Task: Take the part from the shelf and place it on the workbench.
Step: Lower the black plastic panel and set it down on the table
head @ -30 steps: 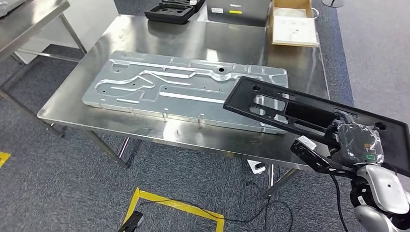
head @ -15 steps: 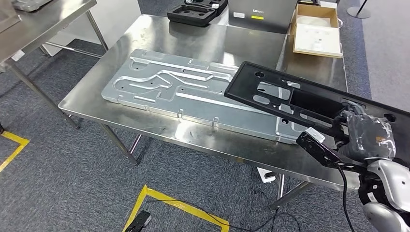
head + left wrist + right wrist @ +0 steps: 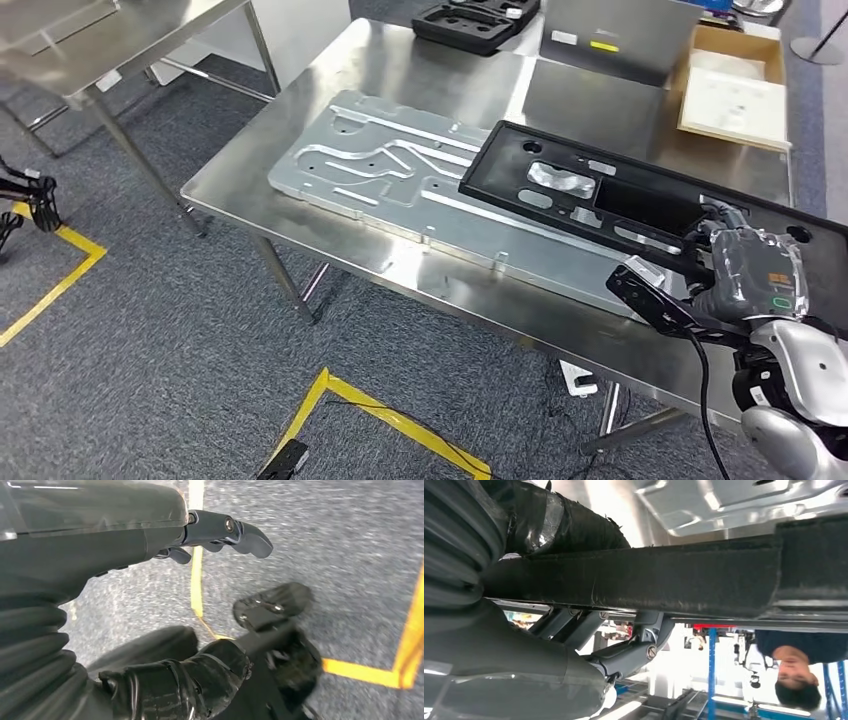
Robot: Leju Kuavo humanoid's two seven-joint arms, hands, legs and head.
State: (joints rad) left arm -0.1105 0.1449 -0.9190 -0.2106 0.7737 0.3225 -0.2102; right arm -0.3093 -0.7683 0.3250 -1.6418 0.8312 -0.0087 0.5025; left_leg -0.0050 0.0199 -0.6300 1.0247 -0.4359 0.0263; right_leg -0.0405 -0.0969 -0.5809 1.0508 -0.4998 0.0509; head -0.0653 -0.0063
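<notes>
The right hand grips the near right end of a long black panel, its fingers over the panel's upper face and its thumb on the other face; the panel hangs above the steel surface and partly over a grey metal plate lying there, its long axis running from the hand up and leftward across the surface, the far end pointing toward the plate. The left hand hangs over the carpeted floor with its fingers spread and holding nothing; a person stands in the background.

The right hand grips the black part near its end; the left hand hangs with fingers loosely apart, holding nothing.
</notes>
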